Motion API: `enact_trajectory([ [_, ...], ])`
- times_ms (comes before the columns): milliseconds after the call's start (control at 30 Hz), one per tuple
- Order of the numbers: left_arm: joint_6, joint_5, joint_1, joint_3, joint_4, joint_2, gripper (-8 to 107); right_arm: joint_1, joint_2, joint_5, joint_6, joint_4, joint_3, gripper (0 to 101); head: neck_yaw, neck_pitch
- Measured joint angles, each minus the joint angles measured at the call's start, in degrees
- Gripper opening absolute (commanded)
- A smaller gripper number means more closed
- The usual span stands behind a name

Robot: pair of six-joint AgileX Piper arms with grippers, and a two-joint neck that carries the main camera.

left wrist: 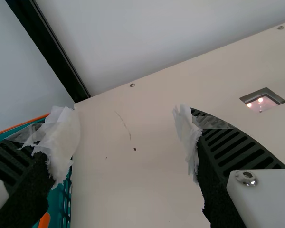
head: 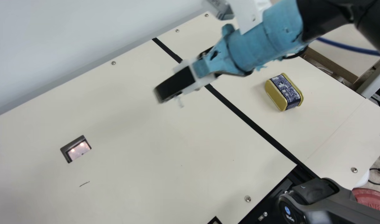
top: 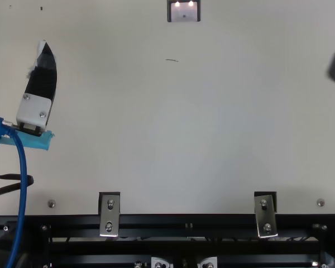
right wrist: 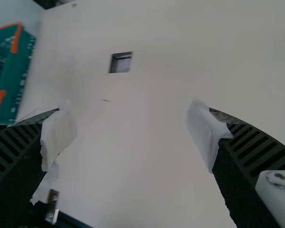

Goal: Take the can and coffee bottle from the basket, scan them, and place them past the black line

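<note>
A gold can (head: 284,92) lies on its side past the black line (head: 249,121), on the side away from the scanner window (head: 76,149), likely set there because its scan is done. Your right gripper (right wrist: 133,126) is released, its two fingers well apart with nothing between them, over the scanner side of the line in the main view, a pose that suggests a drop made and a return for the next item. Your left gripper (left wrist: 128,128) is spread and unloaded too, beside the green basket (left wrist: 65,199) with the orange rim, probably so that you can reach in for the coffee bottle; whether the bottle is scanned, you cannot tell.

The can is a squat block with rounded corners, gold at both ends, a dark blue label with pale print wrapped round its middle. It rests with a labelled side up, near no other item, well clear of the line, and its flat underside should keep it from rolling. Your next move, by this reading, is the bottle: grip it squarely, pass it over the scanner window, then stand it past the line without nudging the can
</note>
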Motion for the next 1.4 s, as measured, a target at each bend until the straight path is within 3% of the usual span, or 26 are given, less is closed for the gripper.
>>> enact_trajectory([
  [267,0.0,0.0,0.0,0.0,0.0,0.0,90,0.3,-3.8,-0.2,4.3,14.9,3.4,101,0.0,0.0],
  [367,0.0,0.0,0.0,0.0,0.0,0.0,90,0.2,-4.3,0.0,4.4,18.0,3.4,101,0.0,0.3],
  [833,0.0,0.0,0.0,0.0,0.0,0.0,90,0.2,-4.3,-0.2,4.4,17.8,3.4,101,0.0,0.0],
  [900,0.0,0.0,0.0,0.0,0.0,0.0,90,0.2,-4.3,-0.2,4.4,17.8,3.4,101,0.9,1.8],
  [1100,0.0,0.0,0.0,0.0,0.0,0.0,90,0.2,-4.3,-0.2,4.4,17.8,3.4,101,11.7,5.6],
  [1367,0.0,0.0,0.0,0.0,0.0,0.0,90,0.2,-4.3,-0.2,4.4,17.8,3.4,101,29.9,5.6],
  [1400,0.0,0.0,0.0,0.0,0.0,0.0,90,0.2,-4.3,-0.2,4.4,17.8,3.4,101,32.3,4.4],
])
